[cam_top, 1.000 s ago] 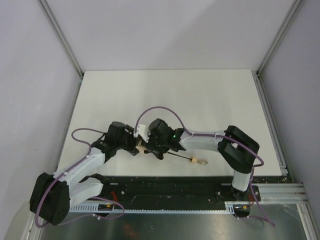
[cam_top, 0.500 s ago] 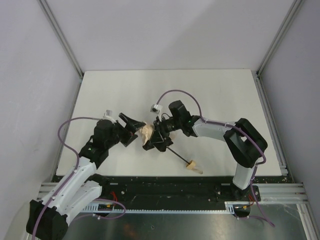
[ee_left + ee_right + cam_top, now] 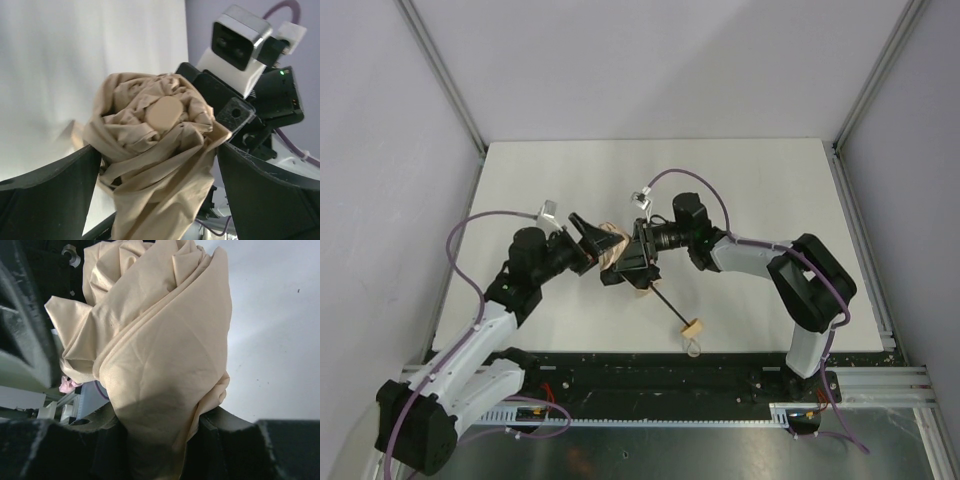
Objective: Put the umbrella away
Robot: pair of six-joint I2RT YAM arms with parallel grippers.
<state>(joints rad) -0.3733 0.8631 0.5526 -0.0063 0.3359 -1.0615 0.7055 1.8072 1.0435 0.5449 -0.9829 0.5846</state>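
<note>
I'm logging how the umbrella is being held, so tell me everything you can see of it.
The umbrella is folded. It has a crumpled beige fabric canopy with a round tan cap on top. A thin black shaft runs to a pale wooden handle with a strap loop, near the front edge of the table. The right gripper clamps the canopy; the left gripper stands open around its top.

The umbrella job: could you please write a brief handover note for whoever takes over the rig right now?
Left gripper: open, jaws straddling the bunched canopy.
Right gripper: shut on the canopy.
The umbrella: canopy between both grippers, shaft extended, handle hanging over the table near the front edge.
Done: canopy gathered.
Left, probably: collapse the shaft, wrap the strap.
</note>
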